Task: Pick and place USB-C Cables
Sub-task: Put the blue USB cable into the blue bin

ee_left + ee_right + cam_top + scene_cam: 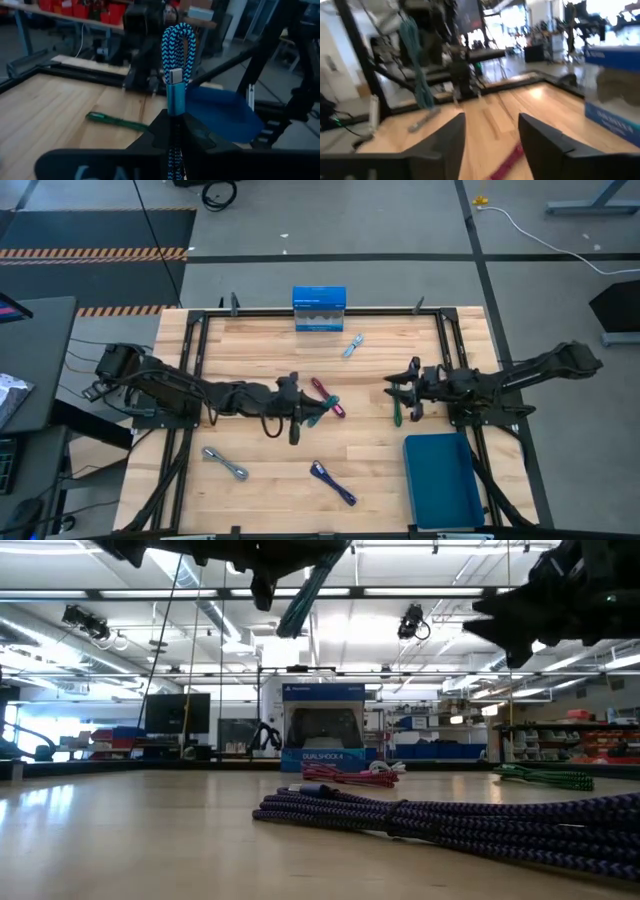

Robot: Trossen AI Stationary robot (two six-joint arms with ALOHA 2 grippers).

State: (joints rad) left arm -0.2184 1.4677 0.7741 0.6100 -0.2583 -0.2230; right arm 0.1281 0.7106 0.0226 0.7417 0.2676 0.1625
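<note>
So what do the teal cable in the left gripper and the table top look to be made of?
The teal cable, clamped in the left gripper, looks braided fabric, teal-and-black zigzag weave, with a smooth, likely metal, plug shell. The table looks like pale wood planks, grain and seams visible, with a slight sheen in the low view, probably sealed.

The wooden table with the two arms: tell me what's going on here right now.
The left pincer is shut on the teal cable, holding it up off the table. The right pincer is open and empty, above the dark green cable. The maroon, silver-blue, grey and navy cables lie loose on the wood. The blue bin holds nothing visible.
</note>
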